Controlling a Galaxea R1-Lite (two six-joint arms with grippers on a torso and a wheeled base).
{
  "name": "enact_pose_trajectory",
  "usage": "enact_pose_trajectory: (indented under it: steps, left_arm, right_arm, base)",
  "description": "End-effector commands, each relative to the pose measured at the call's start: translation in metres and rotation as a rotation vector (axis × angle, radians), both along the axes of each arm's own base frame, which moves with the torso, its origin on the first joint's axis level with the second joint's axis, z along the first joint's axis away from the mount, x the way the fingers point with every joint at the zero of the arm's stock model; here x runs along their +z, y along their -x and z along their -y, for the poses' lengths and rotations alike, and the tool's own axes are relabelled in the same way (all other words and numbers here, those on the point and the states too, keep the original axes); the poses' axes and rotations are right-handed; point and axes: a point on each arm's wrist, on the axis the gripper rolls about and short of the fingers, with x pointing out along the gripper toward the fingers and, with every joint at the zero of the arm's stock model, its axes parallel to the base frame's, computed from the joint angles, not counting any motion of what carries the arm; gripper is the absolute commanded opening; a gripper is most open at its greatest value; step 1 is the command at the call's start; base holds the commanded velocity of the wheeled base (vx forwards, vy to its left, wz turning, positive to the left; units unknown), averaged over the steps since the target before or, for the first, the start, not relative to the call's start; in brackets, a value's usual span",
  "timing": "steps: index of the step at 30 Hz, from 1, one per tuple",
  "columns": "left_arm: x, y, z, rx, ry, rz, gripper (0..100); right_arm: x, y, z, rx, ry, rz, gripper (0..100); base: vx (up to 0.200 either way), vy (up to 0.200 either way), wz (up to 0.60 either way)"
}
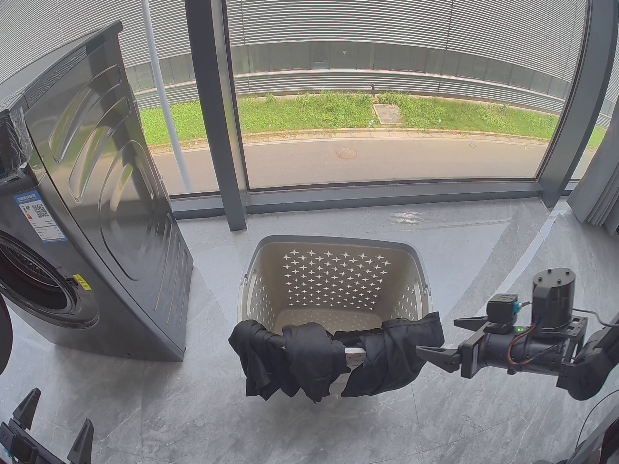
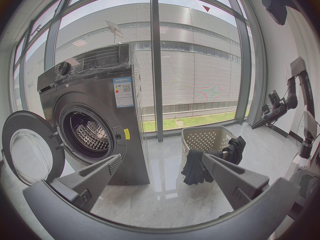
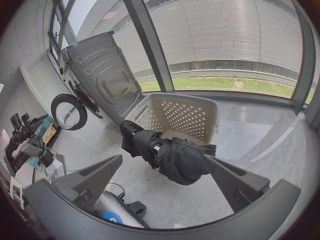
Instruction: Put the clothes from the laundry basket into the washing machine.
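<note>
Though limp, clothes (image 1: 335,356) over perforated basket (image 1: 335,272)

The laundry basket (image 1: 335,272) stands on the floor (image 1: 464,246) before the window (image 1: 387,66), right of the washing machine (image 1: 97,194). Clothes (image 1: 309,356) hang over the basket's near rim. The right gripper (image 1: 438,338) is just right of the clothes, and the left gripper (image 1: 48,414) is before the washing machine.
</note>
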Motion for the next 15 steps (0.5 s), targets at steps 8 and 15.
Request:
enact_pose_trajectory:
  steps: [8, 15]
  left_arm:
    - [-0.005, 0.0, 0.0, 0.0, 0.0, 0.0, 100]
    - [-0.005, 0.0, 0.0, 0.0, 0.0, 0.0, 100]
  right_arm:
    - [-0.059, -0.049, -0.022, -0.007, 0.079, -0.043, 100]
    - [-0.076, -0.063, -0.028, -0.008, 0.09, -0.026, 100]
  base:
    - [0.0, 0.0, 0.0]
    - [0.0, 0.0, 0.0]
